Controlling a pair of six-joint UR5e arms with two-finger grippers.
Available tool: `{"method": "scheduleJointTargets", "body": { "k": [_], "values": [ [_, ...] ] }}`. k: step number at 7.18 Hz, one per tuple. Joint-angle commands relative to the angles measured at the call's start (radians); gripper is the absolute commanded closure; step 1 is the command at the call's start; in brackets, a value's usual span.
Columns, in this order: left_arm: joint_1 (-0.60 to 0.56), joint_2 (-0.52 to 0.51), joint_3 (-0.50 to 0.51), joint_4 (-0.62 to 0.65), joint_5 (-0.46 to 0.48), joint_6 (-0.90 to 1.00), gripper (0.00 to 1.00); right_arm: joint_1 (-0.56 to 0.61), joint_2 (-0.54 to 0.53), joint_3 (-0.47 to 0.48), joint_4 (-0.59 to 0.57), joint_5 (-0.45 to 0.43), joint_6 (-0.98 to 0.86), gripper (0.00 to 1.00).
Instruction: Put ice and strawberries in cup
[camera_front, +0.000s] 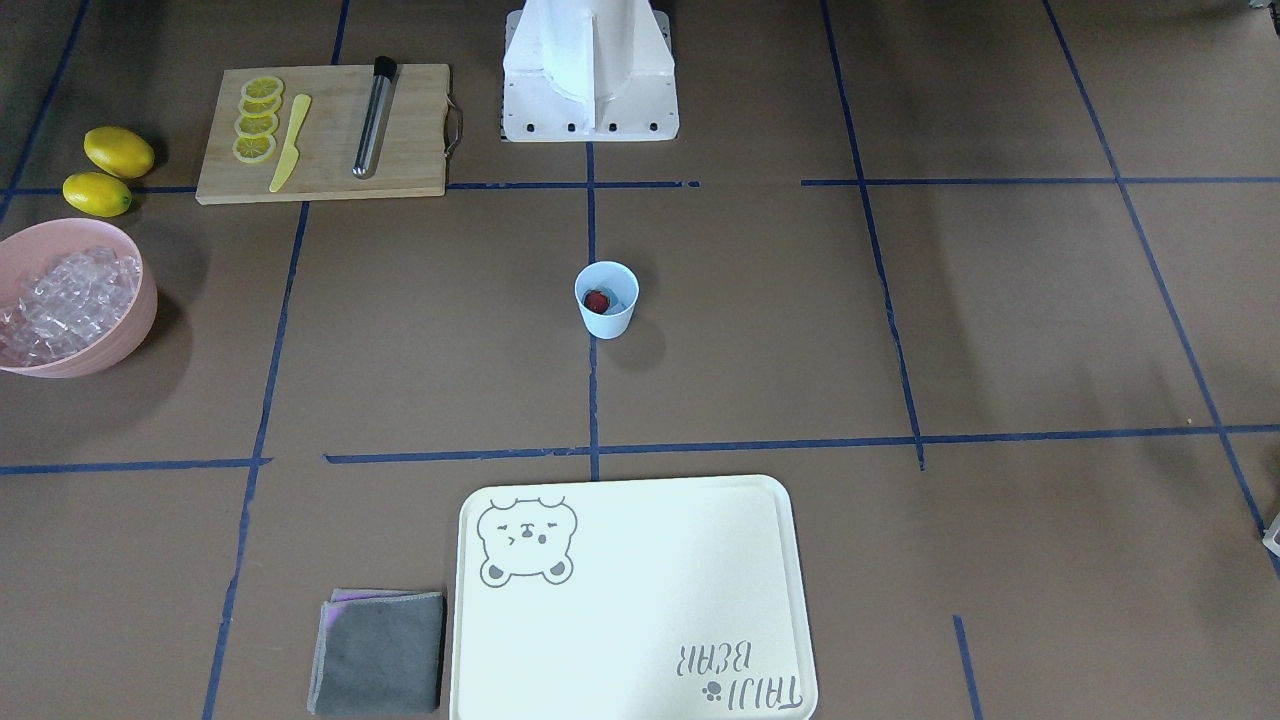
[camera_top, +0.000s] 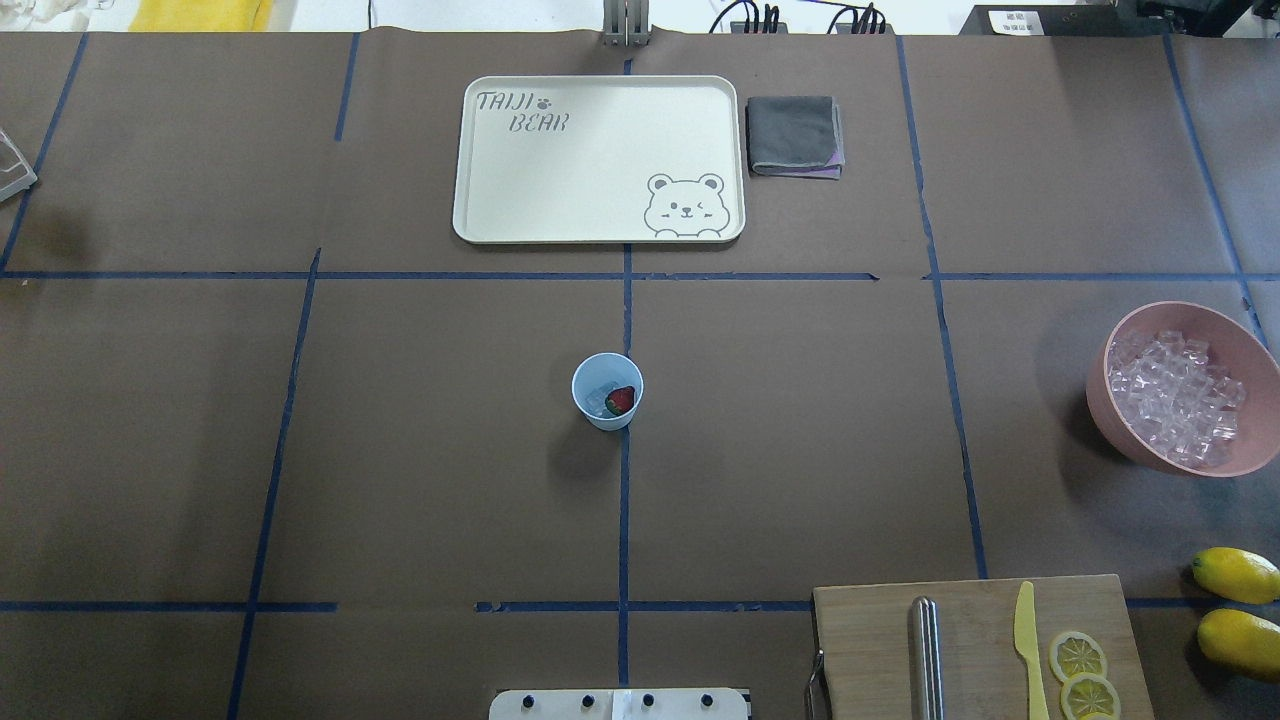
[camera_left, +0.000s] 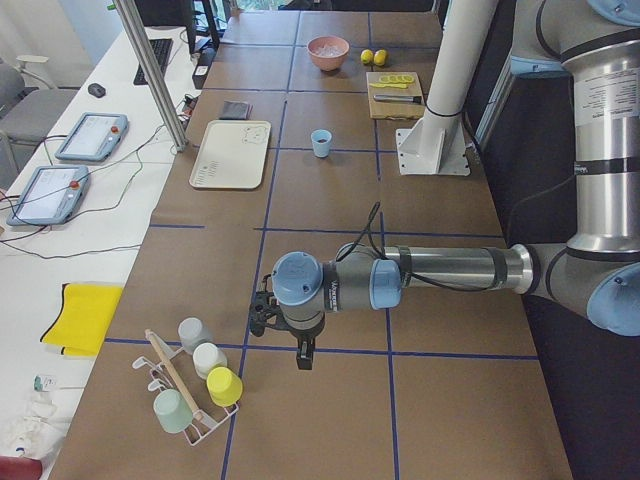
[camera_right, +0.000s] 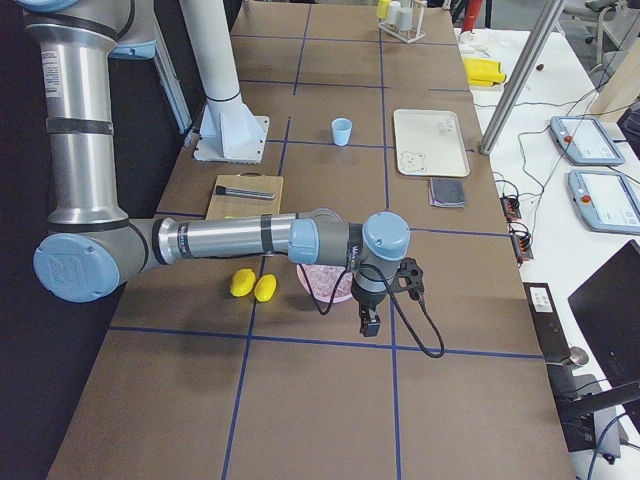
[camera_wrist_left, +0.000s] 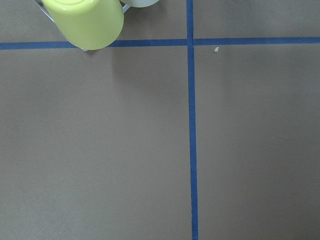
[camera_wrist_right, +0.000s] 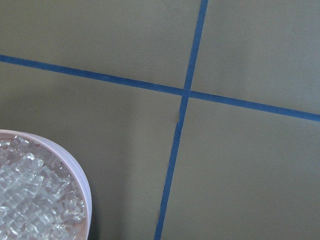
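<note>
cup (camera_front: 606, 298) mid-surface, far from every edge, strawberry (camera_front: 597, 301) and ice (camera_top: 597, 399) inside | we judge it light, tippy; grip upper wall | left jaws, right jaws: we cannot tell

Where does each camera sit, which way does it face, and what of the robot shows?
Front: across the table, facing the robot's base, cup mid-table.
Overhead: above the robot, looking down and forward; only its base shows.
Left side: table end, left arm near.
Right side: opposite end, right arm near.
Left wrist: straight down, yellow cup; no jaws.
Right wrist: down on bowl of ice; no jaws.
Shared: front and overhead both show the strawberry in the cup.
</note>
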Motion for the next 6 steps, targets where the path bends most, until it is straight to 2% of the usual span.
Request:
{"method": "scheduleJointTargets", "body": {
  "k": [1,3,4,6],
  "values": [
    [0.000,0.006,-0.002,-0.011,0.008,0.010,0.00,0.000,0.000,-0.001,-0.001,-0.001,0.004,0.01],
    [-0.001,0.008,-0.034,-0.008,0.003,0.013,0.00,0.000,0.000,-0.001,0.000,-0.001,0.004,0.01],
    [-0.001,0.047,-0.069,-0.003,0.006,0.013,0.00,0.000,0.001,-0.001,-0.001,-0.001,0.006,0.01],
    [0.009,0.063,-0.091,0.049,0.014,0.013,0.00,0.000,0.001,-0.001,-0.001,0.001,0.006,0.01]
  ]
}}
